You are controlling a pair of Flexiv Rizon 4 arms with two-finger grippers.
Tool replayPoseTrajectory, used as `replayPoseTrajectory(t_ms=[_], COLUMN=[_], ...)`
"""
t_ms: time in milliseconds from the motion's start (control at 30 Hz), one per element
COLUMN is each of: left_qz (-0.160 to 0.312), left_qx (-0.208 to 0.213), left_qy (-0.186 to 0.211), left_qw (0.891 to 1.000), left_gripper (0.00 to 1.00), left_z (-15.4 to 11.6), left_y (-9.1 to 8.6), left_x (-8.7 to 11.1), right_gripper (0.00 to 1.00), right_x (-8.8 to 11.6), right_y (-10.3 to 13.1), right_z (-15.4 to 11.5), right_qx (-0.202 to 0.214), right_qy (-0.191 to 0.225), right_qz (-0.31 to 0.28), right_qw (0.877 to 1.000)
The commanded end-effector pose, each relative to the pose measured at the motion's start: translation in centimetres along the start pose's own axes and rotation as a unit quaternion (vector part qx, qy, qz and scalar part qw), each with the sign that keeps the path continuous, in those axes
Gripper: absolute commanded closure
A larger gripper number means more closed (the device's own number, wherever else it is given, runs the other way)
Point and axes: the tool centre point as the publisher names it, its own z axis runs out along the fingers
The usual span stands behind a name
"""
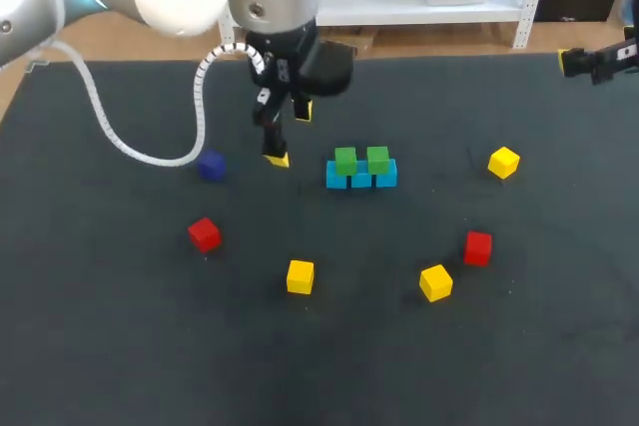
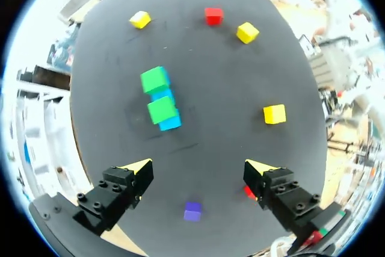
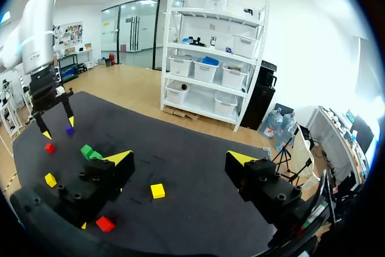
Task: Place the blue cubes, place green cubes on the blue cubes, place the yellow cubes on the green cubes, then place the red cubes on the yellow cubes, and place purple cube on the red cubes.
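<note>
Blue cubes (image 1: pixel 360 178) in row mid bench (image 1: pixel 120 346), 2 green cubes (image 1: pixel 345 160) atop, just beside L jaws, jaws wide apart, empty, purple cube (image 1: pixel 211 166) on their other side, R jaws apart, empty, at far bench corner

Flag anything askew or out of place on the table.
Nothing stands out. The green cubes sit level on the blue cubes, a gap between them; yellow cubes, red cubes and the purple cube lie loose.
</note>
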Motion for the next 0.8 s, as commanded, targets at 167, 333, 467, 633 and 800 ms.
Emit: replayPoseTrajectory(t_ms=[167,333,467,633,800], left_qz=[0.051,0.082,0.095,0.110,0.108], left_qx=[-0.015,-0.015,-0.015,-0.018,-0.010], left_qy=[0.006,0.005,0.007,0.006,0.013], left_qw=[0.999,0.996,0.995,0.994,0.994], left_gripper=[0.00,0.00,0.00,0.00,0.00], left_z=[0.1,0.3,0.7,1.2,1.5], left_y=[-2.0,-2.6,-3.1,-3.6,-4.1], left_x=[-1.0,-1.7,-2.0,-2.7,-3.3], right_gripper=[0.00,0.00,0.00,0.00,0.00], right_x=[0.3,0.3,0.3,0.3,0.3], right_y=[-0.1,-0.1,-0.1,-0.1,-0.1], right_z=[0.3,0.3,0.3,0.3,0.3], right_qx=[-0.003,-0.003,-0.003,-0.003,-0.003], right_qy=[-0.021,-0.021,-0.021,-0.021,-0.021], right_qz=[0.001,0.001,0.001,0.001,0.001], right_qw=[1.000,1.000,1.000,1.000,1.000])
